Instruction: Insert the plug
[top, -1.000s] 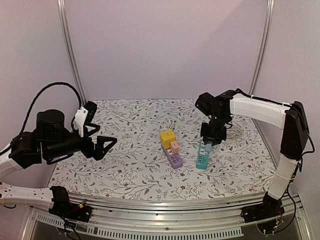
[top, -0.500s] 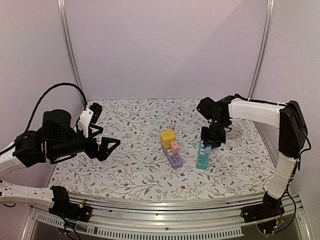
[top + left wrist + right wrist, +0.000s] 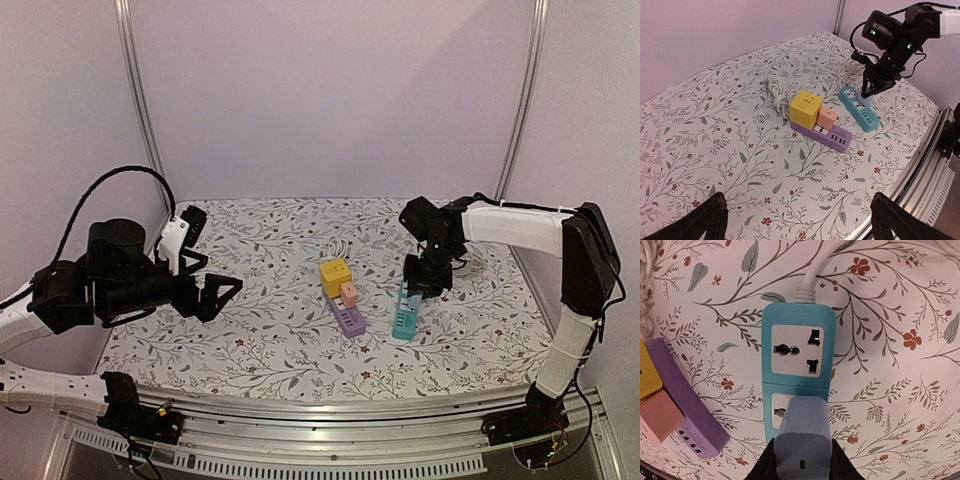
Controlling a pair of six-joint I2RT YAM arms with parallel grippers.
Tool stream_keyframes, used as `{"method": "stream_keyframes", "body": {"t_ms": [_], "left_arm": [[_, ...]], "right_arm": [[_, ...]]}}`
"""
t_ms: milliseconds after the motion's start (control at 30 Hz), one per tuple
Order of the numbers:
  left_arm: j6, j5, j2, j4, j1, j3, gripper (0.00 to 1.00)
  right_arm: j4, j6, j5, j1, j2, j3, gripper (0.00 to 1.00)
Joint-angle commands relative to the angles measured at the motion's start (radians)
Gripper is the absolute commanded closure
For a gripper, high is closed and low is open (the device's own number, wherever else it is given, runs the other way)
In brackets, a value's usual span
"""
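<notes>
The plug [image 3: 802,440], a grey-blue adapter block, is clamped between the right fingers [image 3: 767,467]. It sits over the teal power strip [image 3: 796,370], covering most of the second socket from the cable end. The socket nearest the cable is bare.

Whether the pins have entered the holes cannot be told, because the block's own body hides them. From overhead it appears to stand at a slant rather than flush on the strip. The pickup and carry therefore look done and the alignment close to done. The push home and the release are judged to be left.

The left fingers [image 3: 705,220] stand wide apart and hold nothing, well apart from the strip, above the left side of the counter [image 3: 715,150].
</notes>
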Motion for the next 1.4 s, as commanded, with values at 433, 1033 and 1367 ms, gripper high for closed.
{"method": "stream_keyframes", "body": {"t_ms": [433,1033,1367], "left_arm": [[-0.024,-0.006,-0.009,0.001,-0.002,-0.009,0.01],[-0.013,-0.005,-0.004,-0.031,-0.001,0.016,0.01],[-0.016,0.010,0.017,-0.036,-0.002,0.032,0.00]], "right_arm": [[-0.001,-0.005,-0.041,-0.007,0.022,-0.055,1.00],[0.033,0.062,-0.054,0.022,0.092,-0.148,1.00],[0.019,0.055,-0.045,0.051,0.179,-0.154,1.00]]}}
